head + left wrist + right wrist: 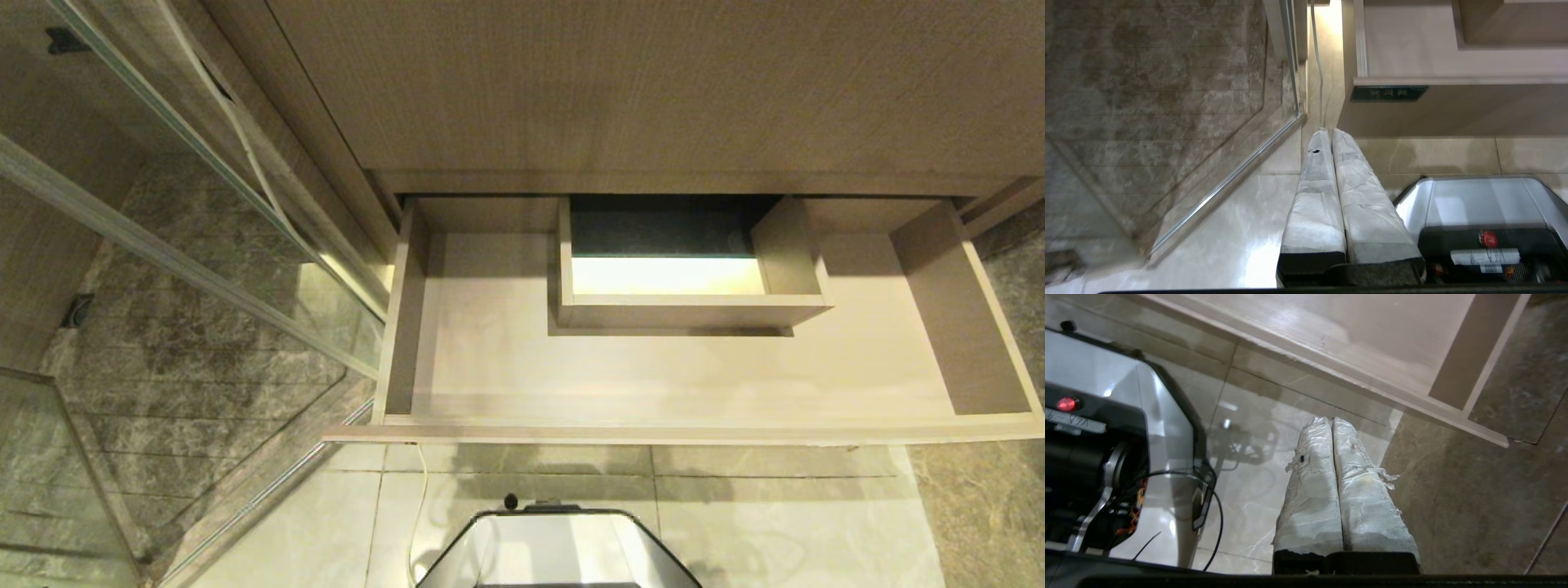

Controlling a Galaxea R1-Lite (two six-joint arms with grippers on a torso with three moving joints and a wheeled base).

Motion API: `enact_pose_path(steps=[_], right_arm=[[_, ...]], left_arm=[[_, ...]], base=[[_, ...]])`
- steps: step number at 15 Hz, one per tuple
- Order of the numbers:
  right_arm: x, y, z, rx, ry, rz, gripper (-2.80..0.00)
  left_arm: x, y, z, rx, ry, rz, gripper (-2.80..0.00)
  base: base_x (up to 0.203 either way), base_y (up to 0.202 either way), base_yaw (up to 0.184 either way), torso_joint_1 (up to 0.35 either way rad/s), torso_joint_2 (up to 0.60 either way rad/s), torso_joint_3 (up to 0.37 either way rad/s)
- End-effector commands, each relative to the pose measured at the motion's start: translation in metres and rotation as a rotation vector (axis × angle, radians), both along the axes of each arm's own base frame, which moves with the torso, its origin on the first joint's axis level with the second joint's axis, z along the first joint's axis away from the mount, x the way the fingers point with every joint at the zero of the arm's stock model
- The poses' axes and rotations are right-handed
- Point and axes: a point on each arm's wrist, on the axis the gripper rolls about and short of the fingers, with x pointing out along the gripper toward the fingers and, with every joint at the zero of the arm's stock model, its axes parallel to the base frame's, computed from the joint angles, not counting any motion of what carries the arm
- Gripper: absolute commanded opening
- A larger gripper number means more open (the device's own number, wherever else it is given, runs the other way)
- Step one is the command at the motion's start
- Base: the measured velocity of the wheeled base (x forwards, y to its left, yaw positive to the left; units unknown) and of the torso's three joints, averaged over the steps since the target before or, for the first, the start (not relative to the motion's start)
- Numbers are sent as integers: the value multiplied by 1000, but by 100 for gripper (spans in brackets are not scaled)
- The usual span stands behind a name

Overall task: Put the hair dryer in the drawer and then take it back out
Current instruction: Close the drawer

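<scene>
The wide wood-grain drawer (678,429) stands pulled out below the cabinet, with nothing lying on its pale floor. A boxed rectangular notch (690,310) sits at its back middle. The hair dryer is out of view. My left gripper (1329,131) hangs shut and empty over the floor, just short of the drawer's (1453,81) front corner with its dark label (1389,93). My right gripper (1331,419) is shut and empty too, above the floor near the drawer's (1355,381) right front corner. Neither gripper shows in the head view.
A glass shower partition with a metal rail (204,269) runs along the left. A white cable (419,498) hangs down at the drawer's left front corner. My base (563,547) stands on glossy tiles in front of the drawer. Dark stone floor (980,506) lies on the right.
</scene>
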Motion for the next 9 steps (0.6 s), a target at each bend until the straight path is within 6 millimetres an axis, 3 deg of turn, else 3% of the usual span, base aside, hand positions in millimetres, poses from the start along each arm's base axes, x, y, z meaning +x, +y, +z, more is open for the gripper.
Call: enact_pose_path(steps=[1, 4, 9], right_arm=[[3, -1, -3, 7, 24, 1, -280], [10, -5, -7, 16, 64, -16, -280], [39, -21, -12, 41, 221, -99, -280]], left_arm=[[0, 0, 0, 0, 1, 0, -280], [0, 0, 0, 0, 2, 0, -280], [0, 0, 0, 0, 1, 0, -280]], base=[[0, 0, 0, -46, 422, 344], [0, 0, 0, -45, 377, 368], [2, -7, 146, 38, 283, 334]])
